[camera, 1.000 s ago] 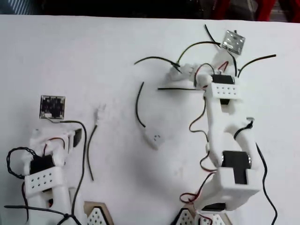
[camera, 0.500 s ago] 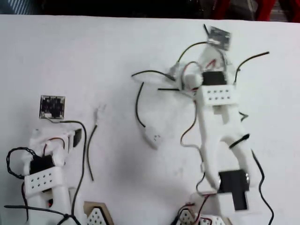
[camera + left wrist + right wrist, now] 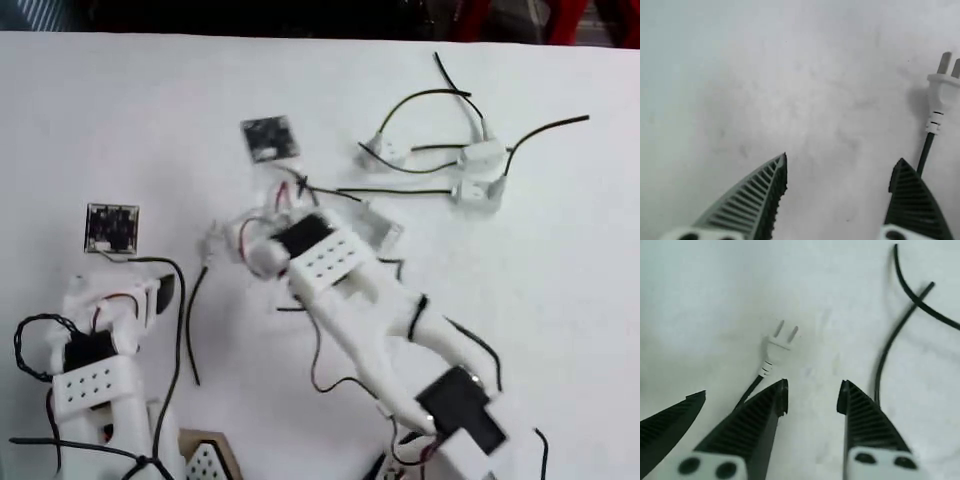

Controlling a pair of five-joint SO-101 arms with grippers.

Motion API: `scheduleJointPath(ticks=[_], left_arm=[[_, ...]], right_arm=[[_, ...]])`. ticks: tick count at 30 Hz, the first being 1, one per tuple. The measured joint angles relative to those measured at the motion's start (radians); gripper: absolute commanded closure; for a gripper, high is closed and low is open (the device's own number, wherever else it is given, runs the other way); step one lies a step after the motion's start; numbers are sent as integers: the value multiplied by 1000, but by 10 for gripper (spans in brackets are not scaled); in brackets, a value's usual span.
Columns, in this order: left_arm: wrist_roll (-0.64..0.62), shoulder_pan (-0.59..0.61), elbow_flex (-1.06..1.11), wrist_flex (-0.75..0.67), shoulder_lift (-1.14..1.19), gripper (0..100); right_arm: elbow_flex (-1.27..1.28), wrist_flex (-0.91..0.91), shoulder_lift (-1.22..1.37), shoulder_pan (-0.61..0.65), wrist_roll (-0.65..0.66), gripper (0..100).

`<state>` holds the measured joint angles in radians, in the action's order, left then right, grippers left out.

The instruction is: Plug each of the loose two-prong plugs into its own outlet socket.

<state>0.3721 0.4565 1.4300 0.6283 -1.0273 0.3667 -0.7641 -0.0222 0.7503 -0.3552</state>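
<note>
The left gripper (image 3: 837, 175) hangs wide open and empty, and the right gripper (image 3: 812, 392) is part open and empty, each near 1 loose plug (image 3: 212, 240) lying flat on the table (image 3: 120, 120).

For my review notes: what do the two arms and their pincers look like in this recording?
The left arm and right arm are white printed shells with black motor blocks, a perforated white plate, and loose red and black wires. Both pincers have pointed, ribbed fingers on white bases. The left pincer pairs a grey finger with a black one, and the right pincer has two dark ones.
</note>
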Motion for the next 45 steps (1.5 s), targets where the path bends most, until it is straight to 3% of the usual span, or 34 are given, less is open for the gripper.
scheduleJointPath(ticks=[6,17,23,28,34,45], left_arm=[[0,0,0,0,0,676],[0,0,0,0,0,676],[0,0,0,0,0,676],[0,0,0,0,0,676],[0,0,0,0,0,676],[0,0,0,0,0,676]], right_arm=[[0,152,110,89,0,846],[0,341,278,112,0,850],[-55,252,356,110,20,854],[-112,160,384,94,58,987],[-115,147,385,41,58,882],[-118,259,385,101,6,742]])
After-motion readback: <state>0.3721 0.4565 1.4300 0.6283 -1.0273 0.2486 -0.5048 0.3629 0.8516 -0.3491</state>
